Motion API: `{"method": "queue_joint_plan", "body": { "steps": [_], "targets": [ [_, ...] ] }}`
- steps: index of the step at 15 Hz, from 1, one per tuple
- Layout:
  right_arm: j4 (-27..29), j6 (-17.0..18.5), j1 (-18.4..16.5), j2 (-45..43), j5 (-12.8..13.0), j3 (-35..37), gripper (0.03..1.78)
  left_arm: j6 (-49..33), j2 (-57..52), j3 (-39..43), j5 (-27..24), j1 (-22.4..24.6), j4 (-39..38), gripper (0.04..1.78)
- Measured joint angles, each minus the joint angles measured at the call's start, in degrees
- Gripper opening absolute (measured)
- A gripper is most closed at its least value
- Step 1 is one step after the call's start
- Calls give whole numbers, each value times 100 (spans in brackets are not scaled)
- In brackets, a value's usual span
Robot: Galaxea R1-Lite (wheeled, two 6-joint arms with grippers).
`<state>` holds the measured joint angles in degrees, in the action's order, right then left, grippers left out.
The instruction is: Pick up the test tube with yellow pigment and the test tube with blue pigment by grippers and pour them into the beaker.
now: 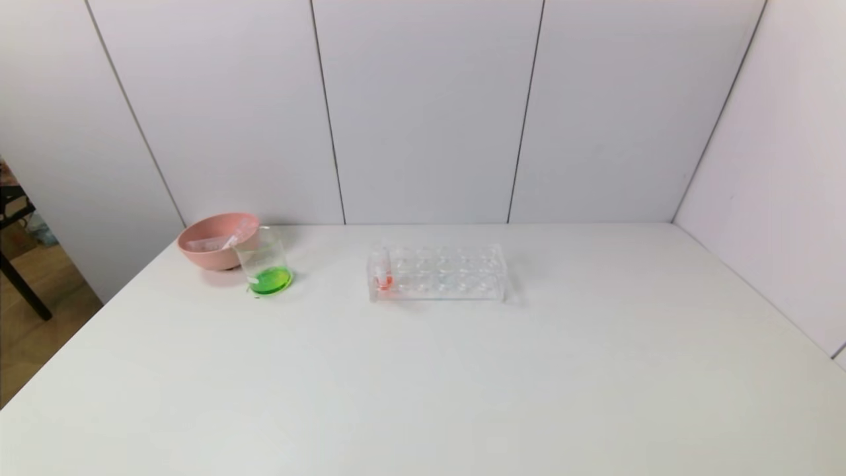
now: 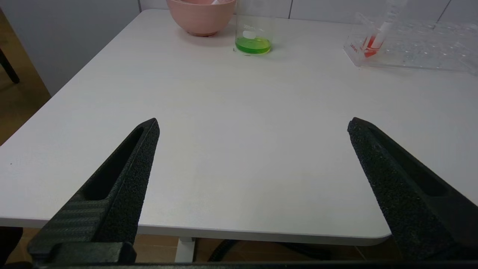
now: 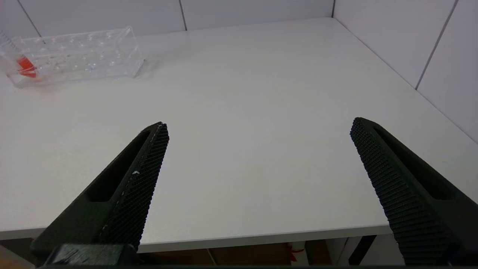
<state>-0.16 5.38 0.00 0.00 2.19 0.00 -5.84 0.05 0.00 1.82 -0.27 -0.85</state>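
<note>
beaker (image 1: pixel 263 261): green liquid | bowl (image 1: pixel 215 241): pink | table (image 1: pixel 423 377): white

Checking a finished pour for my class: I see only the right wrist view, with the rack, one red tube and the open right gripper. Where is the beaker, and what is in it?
Observer: The beaker stands to the left of the rack, apart from it, with green liquid at its bottom.
Operator: Is anything beside it?
Observer: A pink bowl sits just behind it on its left, with something clear lying inside. I cannot tell whether bowl and beaker touch.
Operator: And the left gripper?
Observer: The left gripper is open and empty, at the near edge of the table, far from the beaker.
</note>
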Motion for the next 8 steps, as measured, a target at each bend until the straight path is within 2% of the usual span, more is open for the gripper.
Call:
{"method": "queue_joint_plan", "body": {
  "steps": [8],
  "targets": [
    [0,16,0,0,0,0,177,2,0,0,-2,0,0,176]
  ]
}}
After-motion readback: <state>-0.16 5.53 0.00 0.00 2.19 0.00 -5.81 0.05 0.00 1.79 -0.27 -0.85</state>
